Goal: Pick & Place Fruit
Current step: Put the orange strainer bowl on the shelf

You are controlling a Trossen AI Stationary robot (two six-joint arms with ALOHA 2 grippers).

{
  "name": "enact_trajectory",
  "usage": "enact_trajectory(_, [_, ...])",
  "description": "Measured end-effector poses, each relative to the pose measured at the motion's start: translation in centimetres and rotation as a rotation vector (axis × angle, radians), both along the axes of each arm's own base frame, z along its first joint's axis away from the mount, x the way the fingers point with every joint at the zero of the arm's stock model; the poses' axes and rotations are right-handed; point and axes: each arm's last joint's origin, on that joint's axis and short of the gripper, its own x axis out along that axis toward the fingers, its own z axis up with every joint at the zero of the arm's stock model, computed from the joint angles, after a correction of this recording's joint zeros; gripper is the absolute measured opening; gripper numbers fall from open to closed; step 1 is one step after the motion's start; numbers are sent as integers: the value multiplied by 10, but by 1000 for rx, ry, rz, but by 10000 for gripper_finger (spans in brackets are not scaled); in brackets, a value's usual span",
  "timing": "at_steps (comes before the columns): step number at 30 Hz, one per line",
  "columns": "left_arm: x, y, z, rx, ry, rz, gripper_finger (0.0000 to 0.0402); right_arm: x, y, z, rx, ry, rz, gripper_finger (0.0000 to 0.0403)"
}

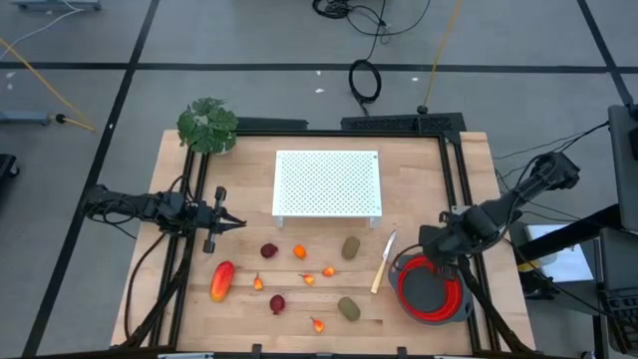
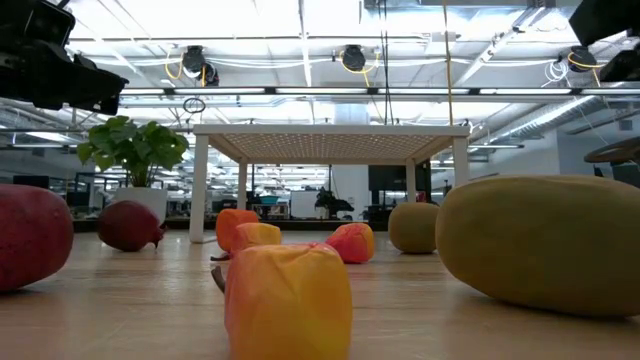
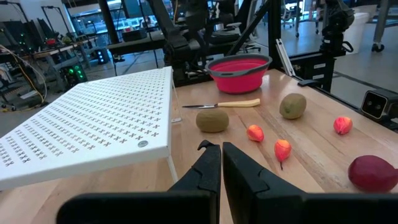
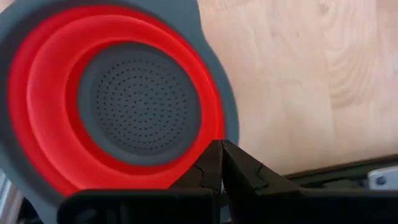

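The fruit lay scattered on the pale wooden tabletop (image 1: 419, 179) in front of the white perforated rack (image 1: 327, 182), none of it yet in the round red bowl with the grey rim (image 1: 431, 289), which sat empty at the right front. The left gripper (image 1: 237, 223) hovered at the left side of the tabletop with its fingers pressed together and nothing between them, pointing across toward the spread of fruit. Just in front of it and a little toward the near edge lay the elongated red-orange-yellow fruit (image 1: 221, 280), the largest piece, its long axis running roughly from the front edge toward the back with a slight tilt. A dark red round fruit (image 1: 268, 250) sat nearer the gripper's line of pointing, and a second dark red round one (image 1: 277, 303) lay closer to the front. Small orange pieces (image 1: 300, 252) dotted the middle, and two olive-brown ovals (image 1: 351, 247) lay toward the right, one near the slim pale-handled knife (image 1: 383, 261). The right gripper (image 1: 429, 249) hung over the bowl's rim, fingers together and empty. By my reading the left arm was the nearer one to the long fruit and the red round ones, and its fingers would have to part before any pick, while the right arm stood closer to the ovals and the bowl
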Motion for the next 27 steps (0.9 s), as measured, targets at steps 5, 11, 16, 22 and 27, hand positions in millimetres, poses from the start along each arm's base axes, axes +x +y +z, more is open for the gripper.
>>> enact_trajectory(5, [0, 0, 0, 0, 0, 0, 19, -3, -2, -5, -16, 30, -70, 0])
enact_trajectory(11, [0, 0, 0, 0, 0, 0, 19, -5, -3, -5, -24, 48, -93, 16])
enact_trajectory(16, [0, 0, 0, 0, 0, 0, 19, -5, -3, -5, -24, 48, -84, 69])
enact_trajectory(22, [0, 0, 0, 0, 0, 0, 19, -5, -3, -5, -22, 48, -82, 165])
enact_trajectory(27, [0, 0, 0, -3, 1, 0, 19, -5, -2, -5, -11, 56, -80, 244])
